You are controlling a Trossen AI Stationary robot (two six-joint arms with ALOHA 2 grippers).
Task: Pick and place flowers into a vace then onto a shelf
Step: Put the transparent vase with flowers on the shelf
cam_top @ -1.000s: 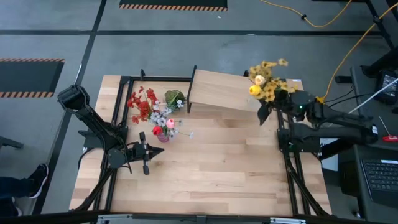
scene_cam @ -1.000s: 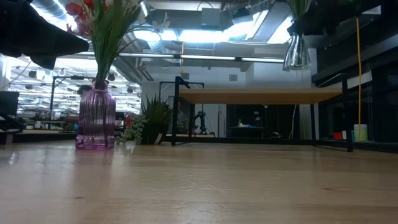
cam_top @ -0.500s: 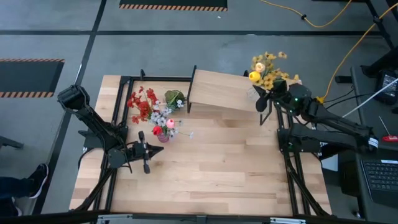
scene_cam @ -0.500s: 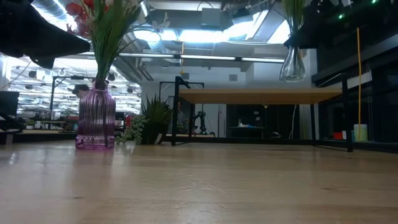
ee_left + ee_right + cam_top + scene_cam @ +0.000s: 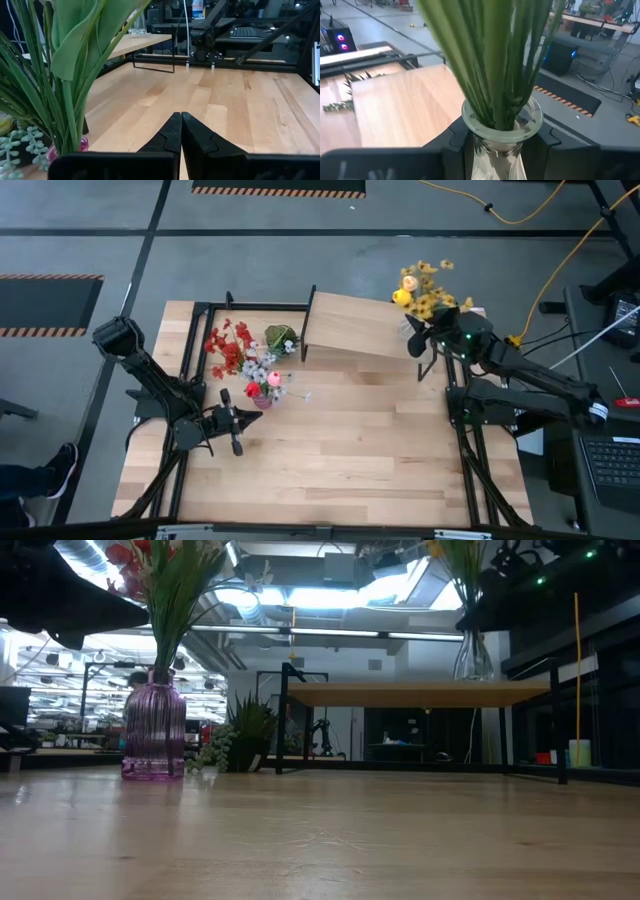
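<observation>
We are seeing the right hand [image 5: 422,340] pinching a clear glass vase [image 5: 502,131] of yellow flowers [image 5: 420,288] over the shelf [image 5: 357,327] at the light-wood worktop's [image 5: 340,440] far edge. The left hand [image 5: 181,120] is resting pressed together near the purple vase [image 5: 154,730], with grey floor surrounding us.

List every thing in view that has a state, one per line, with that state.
clear vase: upright, clamped at the neck, down at the shelf's right end
yellow flowers: stems standing in the clear vase
right gripper: jaws shut on the clear vase
left gripper: jaws shut, empty
purple vase: upright on the table, holding flowers
shelf: standing on the table
</observation>
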